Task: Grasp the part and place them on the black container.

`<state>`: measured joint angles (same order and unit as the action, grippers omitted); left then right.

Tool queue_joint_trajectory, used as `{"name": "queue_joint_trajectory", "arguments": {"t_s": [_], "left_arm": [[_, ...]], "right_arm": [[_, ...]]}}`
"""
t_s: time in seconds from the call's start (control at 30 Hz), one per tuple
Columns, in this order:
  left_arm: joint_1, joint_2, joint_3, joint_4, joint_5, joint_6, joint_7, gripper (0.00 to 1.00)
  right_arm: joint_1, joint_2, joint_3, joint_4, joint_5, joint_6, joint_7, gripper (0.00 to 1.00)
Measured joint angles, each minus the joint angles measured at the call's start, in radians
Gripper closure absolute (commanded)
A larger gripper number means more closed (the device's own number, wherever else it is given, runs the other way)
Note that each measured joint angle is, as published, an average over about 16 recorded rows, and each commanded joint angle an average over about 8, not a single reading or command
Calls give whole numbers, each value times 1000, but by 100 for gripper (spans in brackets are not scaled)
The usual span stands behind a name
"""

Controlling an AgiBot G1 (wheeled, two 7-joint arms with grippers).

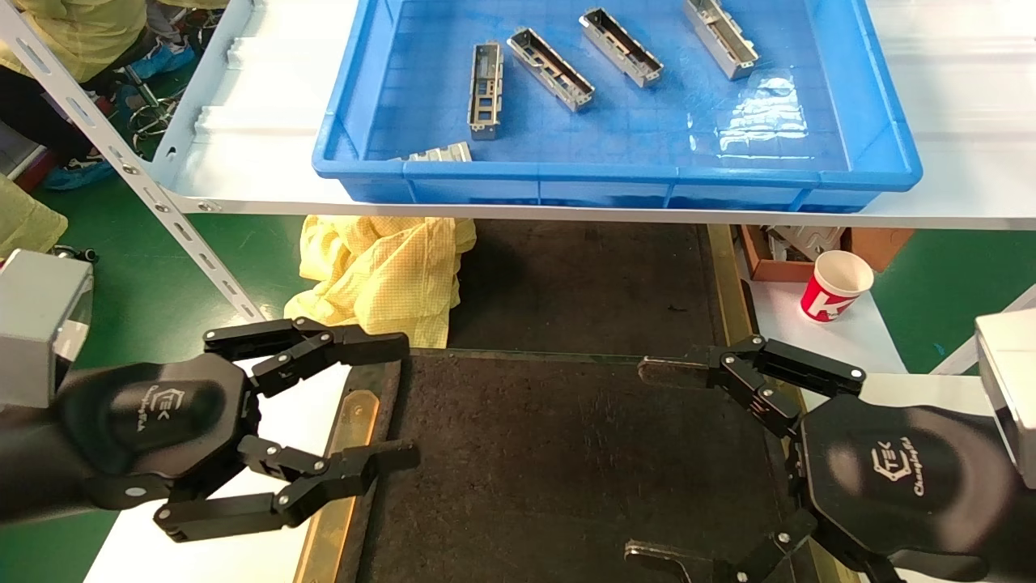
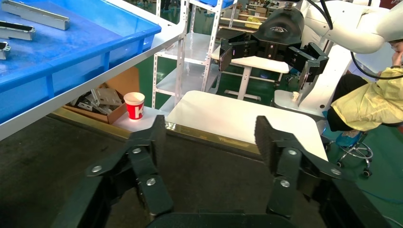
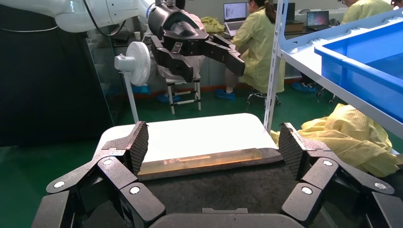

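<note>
Factory floor: metal racks, green floor, gowned workers.

Light was bright and even, falling from overhead. Glare pooled on the glossy floor of the blue bin and washed the white shelf almost featureless. Beneath the shelf the black container sat in soft shadow (its rough surface gave back no shine). Focus held throughout, without motion blur.
</note>
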<state>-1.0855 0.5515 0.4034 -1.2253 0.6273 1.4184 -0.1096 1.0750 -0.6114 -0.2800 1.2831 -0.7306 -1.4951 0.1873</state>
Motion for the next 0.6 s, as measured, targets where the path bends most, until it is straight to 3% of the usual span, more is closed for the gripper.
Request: {"name": "queue_joint_trajectory", "arguments": {"t_s": [0.6], "left_arm": [[0,0,0,0,0,0,0,100]], "right_arm": [[0,0,0,0,0,0,0,0]]}}
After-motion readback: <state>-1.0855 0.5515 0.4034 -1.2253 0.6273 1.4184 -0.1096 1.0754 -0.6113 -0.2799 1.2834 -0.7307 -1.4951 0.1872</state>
